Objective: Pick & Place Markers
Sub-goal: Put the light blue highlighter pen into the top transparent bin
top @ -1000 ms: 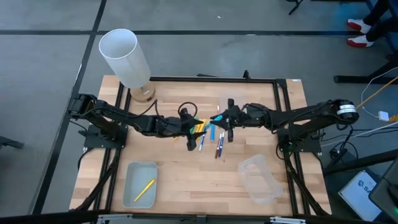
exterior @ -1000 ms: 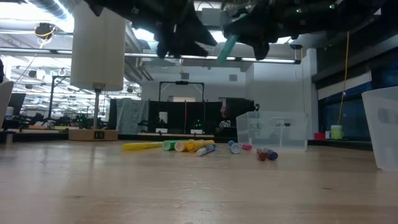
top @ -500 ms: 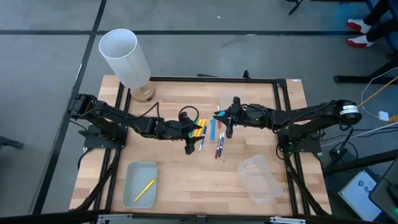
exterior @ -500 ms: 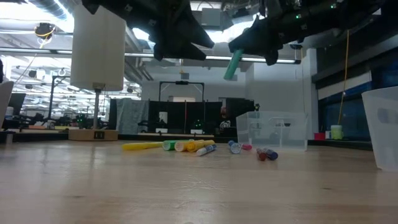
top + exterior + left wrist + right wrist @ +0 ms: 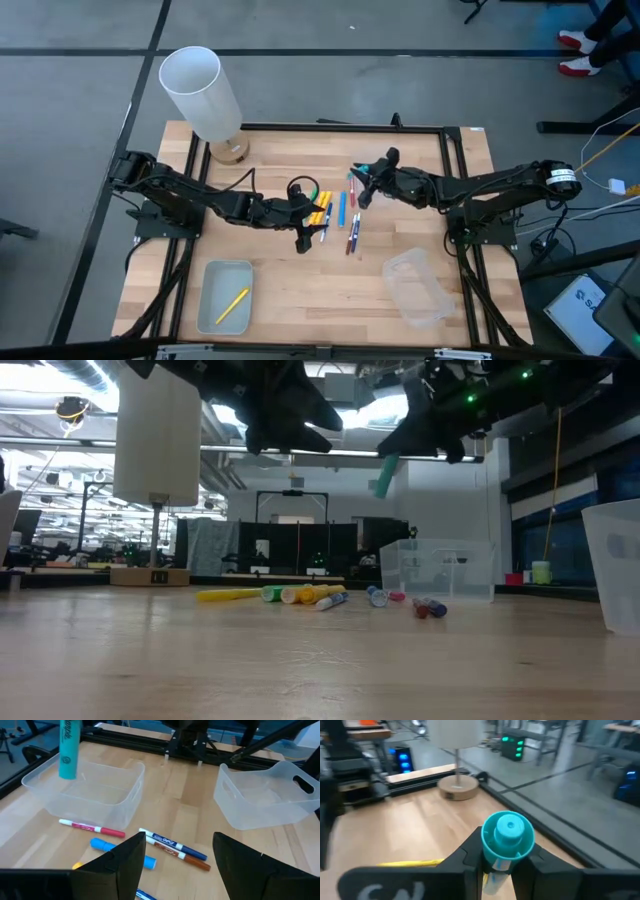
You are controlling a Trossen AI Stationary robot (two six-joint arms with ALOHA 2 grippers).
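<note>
Wooden counter below, your right claw is clenched on a teal marker; carry it level to the tray. Left claw hangs released over the remaining markers.

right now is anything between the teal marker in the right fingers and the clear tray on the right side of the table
Nothing visible blocks it. The right gripper holds the teal marker well above the tabletop. The loose markers on the wood lie low beneath it, and bare wood separates them from the clear tray.
</note>
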